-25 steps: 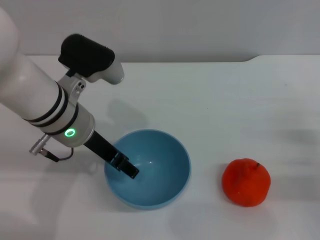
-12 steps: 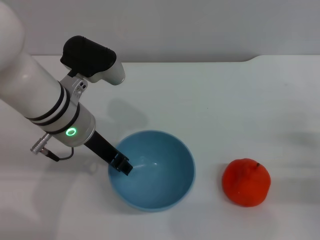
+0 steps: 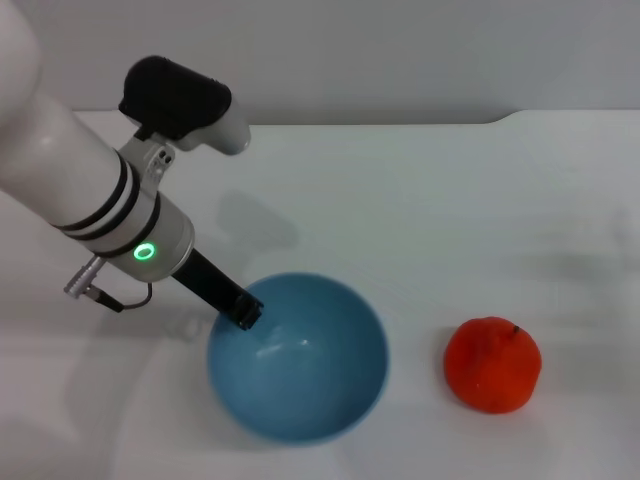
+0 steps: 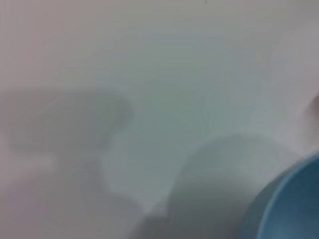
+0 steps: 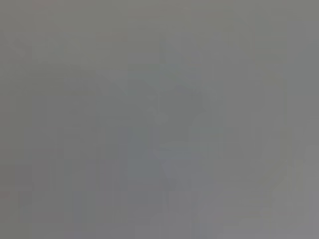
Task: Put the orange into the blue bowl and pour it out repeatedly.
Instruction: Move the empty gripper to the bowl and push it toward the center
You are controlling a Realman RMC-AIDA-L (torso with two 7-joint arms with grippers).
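The blue bowl (image 3: 320,385) sits at the front middle of the white table in the head view, empty, its opening facing up. My left gripper (image 3: 245,312) is shut on the bowl's left rim, one dark finger showing at the edge. A piece of the bowl's rim also shows in the left wrist view (image 4: 294,209). The orange (image 3: 492,364) lies on the table to the right of the bowl, apart from it, stem up. My right gripper is out of view; its wrist view shows only blank grey.
The white table (image 3: 420,210) runs back to a grey wall. My left arm (image 3: 90,190) reaches in from the left over the table's left side.
The bowl has shifted slightly and looks larger and more level, as if raised by my left gripper. The finger that reached inside the bowl now sits at its rim. The orange has not moved.
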